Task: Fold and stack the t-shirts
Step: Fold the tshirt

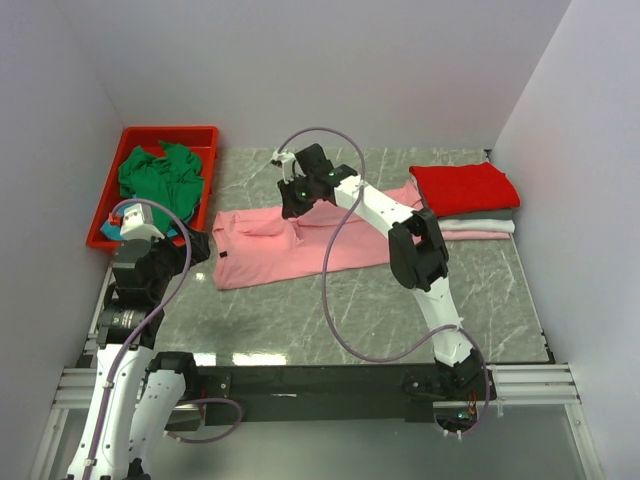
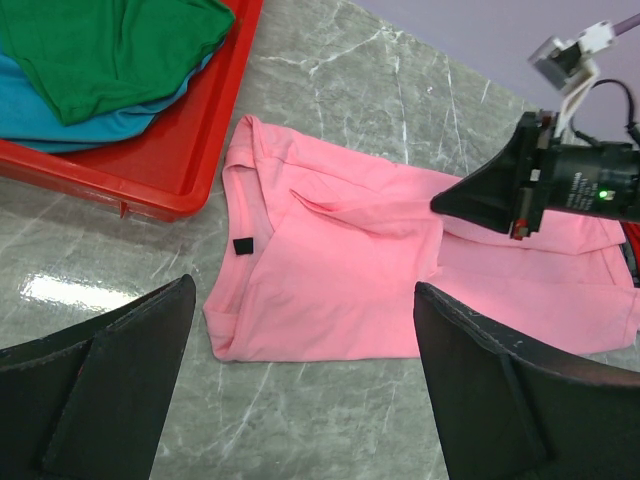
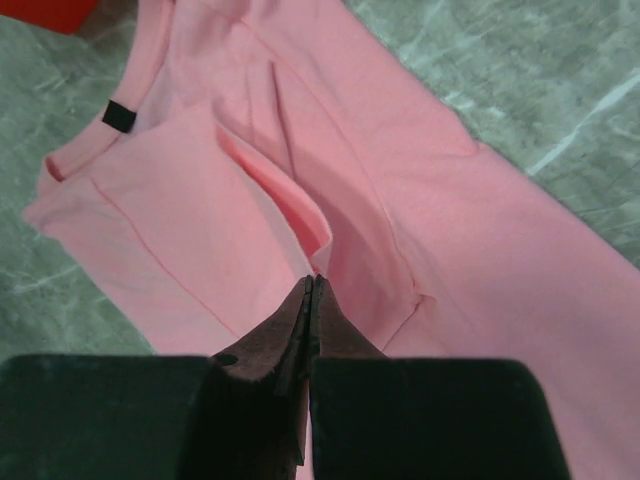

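Note:
A salmon pink t-shirt [image 1: 265,250] [image 2: 330,300] [image 3: 490,260] lies spread across the middle of the marble table, its dark neck label [image 2: 242,246] [image 3: 118,116] toward the left. My right gripper [image 1: 290,207] [image 2: 440,205] [image 3: 314,280] is shut on a raised ridge of that shirt near its upper middle. The left gripper [image 1: 193,246] [image 2: 302,290] hovers open just off the shirt's left end, holding nothing. A folded red t-shirt [image 1: 465,187] tops a stack of paler folded ones [image 1: 480,227] at the back right.
A red plastic bin [image 1: 207,134] [image 2: 150,195] at the back left holds a crumpled green t-shirt [image 1: 158,175] [image 2: 100,50] over a teal one [image 2: 40,120]. White walls close in on three sides. The right arm stretches diagonally over the table.

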Robot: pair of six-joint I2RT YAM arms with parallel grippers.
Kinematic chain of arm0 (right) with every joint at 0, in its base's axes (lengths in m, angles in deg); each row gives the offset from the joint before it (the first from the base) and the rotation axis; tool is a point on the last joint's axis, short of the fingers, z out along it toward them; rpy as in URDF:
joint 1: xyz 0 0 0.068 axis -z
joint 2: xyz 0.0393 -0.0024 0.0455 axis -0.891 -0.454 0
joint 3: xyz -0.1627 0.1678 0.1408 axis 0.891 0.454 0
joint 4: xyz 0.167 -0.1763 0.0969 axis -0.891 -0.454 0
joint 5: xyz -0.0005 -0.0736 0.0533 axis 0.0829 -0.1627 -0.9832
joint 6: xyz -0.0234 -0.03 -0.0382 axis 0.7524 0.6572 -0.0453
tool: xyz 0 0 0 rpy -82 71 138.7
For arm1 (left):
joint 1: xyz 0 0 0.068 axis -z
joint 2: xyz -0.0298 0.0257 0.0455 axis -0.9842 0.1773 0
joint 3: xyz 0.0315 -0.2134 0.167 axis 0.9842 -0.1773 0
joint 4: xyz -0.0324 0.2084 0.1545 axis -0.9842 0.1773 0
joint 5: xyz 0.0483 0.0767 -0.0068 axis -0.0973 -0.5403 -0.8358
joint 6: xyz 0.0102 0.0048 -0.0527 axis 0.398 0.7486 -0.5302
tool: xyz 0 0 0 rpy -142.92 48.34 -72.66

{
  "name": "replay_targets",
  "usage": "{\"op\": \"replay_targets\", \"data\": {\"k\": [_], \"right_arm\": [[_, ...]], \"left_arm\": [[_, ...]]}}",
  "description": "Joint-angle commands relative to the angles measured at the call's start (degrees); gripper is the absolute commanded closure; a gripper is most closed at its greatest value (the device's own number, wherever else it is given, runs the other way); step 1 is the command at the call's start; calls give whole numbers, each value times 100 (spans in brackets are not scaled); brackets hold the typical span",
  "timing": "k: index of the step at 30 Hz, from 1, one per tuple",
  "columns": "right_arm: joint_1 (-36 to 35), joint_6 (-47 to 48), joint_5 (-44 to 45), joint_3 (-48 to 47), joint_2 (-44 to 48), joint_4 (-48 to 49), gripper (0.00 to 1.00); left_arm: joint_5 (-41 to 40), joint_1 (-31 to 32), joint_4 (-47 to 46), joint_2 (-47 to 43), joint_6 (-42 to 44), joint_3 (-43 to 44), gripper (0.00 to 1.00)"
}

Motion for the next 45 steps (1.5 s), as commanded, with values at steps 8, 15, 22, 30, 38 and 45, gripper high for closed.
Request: {"op": "replay_targets", "data": {"k": [8,15,22,30,38,45], "right_arm": [[187,-48,139,255,508,260,100],[248,-31,315,501,473,347,100],[274,-66,491,608,404,471,100],[327,39,667,343,446,286,63],[635,3251,-1062,1887,2641,-775,36],[714,6367,-1206,6148,5655,74,12]], "left_arm": [[86,-20,-214,-21,43,-15,5],[86,-20,-214,-21,43,-6,5],[86,-20,-214,-12,34,-15,5],[297,-20,-266,66,-36,-41,5],[1288,6,-72,822,-2097,-618,23],[-771,1699,-74,1733,-3656,-1061,20]]}}
